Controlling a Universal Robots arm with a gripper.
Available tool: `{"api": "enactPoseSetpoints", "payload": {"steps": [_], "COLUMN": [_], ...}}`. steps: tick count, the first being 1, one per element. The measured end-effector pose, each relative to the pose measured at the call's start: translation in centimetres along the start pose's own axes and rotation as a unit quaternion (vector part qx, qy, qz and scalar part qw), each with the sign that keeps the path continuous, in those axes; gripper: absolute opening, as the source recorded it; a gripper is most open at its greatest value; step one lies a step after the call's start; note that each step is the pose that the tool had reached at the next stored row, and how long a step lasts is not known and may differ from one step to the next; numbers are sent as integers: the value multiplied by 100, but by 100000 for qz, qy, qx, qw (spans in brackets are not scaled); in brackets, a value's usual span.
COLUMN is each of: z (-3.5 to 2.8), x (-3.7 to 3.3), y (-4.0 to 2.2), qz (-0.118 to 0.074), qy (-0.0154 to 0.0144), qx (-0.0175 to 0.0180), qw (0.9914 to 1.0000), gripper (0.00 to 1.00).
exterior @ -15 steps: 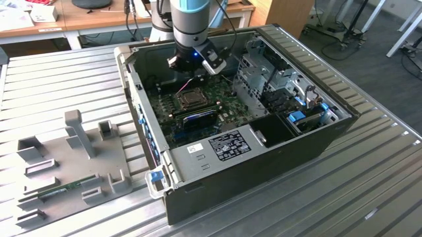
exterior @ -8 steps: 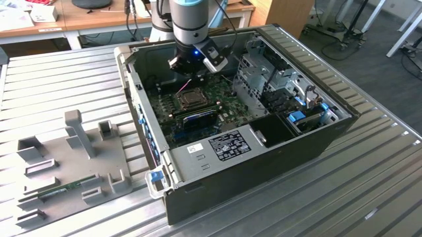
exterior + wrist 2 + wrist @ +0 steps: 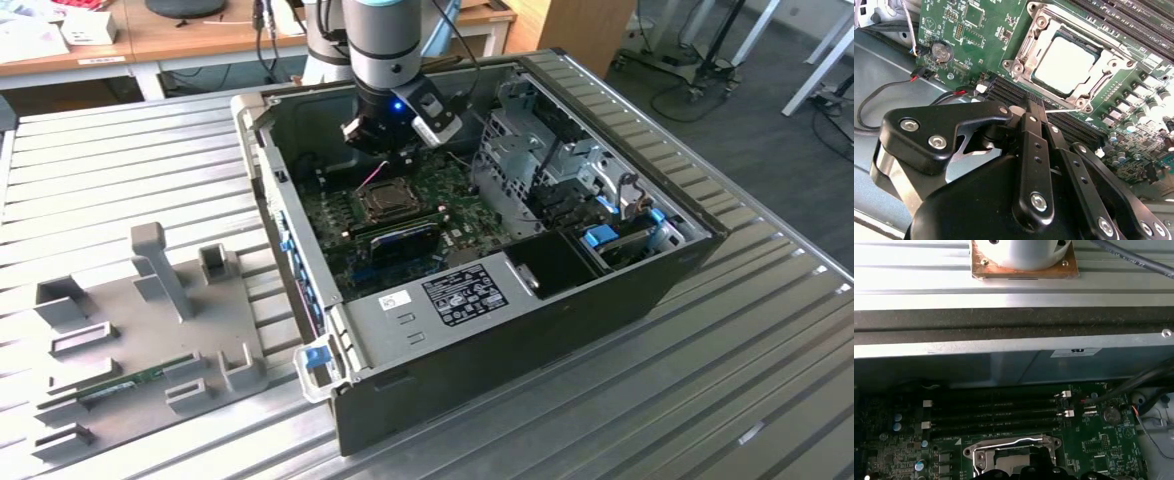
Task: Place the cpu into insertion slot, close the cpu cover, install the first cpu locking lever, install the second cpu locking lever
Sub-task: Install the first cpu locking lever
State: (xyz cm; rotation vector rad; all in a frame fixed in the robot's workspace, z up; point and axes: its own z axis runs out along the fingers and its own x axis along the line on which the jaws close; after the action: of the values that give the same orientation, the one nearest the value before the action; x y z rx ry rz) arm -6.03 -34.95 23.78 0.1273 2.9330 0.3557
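- The end effector (image 3: 1035,106) has its fingers pressed together, gripping nothing, poised just beside the insertion slot (image 3: 387,203).
- The cpu (image 3: 1064,62) sits in the slot, with the cpu cover (image 3: 1023,50) lowered over it.

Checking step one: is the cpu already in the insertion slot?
Yes, the cpu lies flat inside the insertion slot's silver frame.
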Motion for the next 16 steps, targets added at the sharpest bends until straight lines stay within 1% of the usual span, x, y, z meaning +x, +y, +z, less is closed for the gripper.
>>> {"api": "enactPoseSetpoints", "payload": {"steps": [1, 2, 4, 6, 7, 8, 9, 14, 15, 16], "z": [0, 0, 0, 0, 0, 1, 1, 1, 2, 4], "x": [0, 0, 0, 0, 0, 0, 0, 0, 0, -3], "y": [0, 1, 1, 1, 2, 3, 3, 3, 4, 4], "qz": [-5, -46, -220, -443, -547, -595, -599, -598, -561, -410], "qy": [-1, -10, 2, 80, 120, 145, 168, 177, 361, 1031], "qx": [17, 299, 1199, 2235, 2655, 2818, 2855, 2863, 2879, 2948], "qw": [100000, 100000, 99993, 99974, 99963, 99958, 99957, 99957, 99956, 99950], "gripper": [10, 10, 10, 10, 10, 10, 10, 10, 10, 10]}}
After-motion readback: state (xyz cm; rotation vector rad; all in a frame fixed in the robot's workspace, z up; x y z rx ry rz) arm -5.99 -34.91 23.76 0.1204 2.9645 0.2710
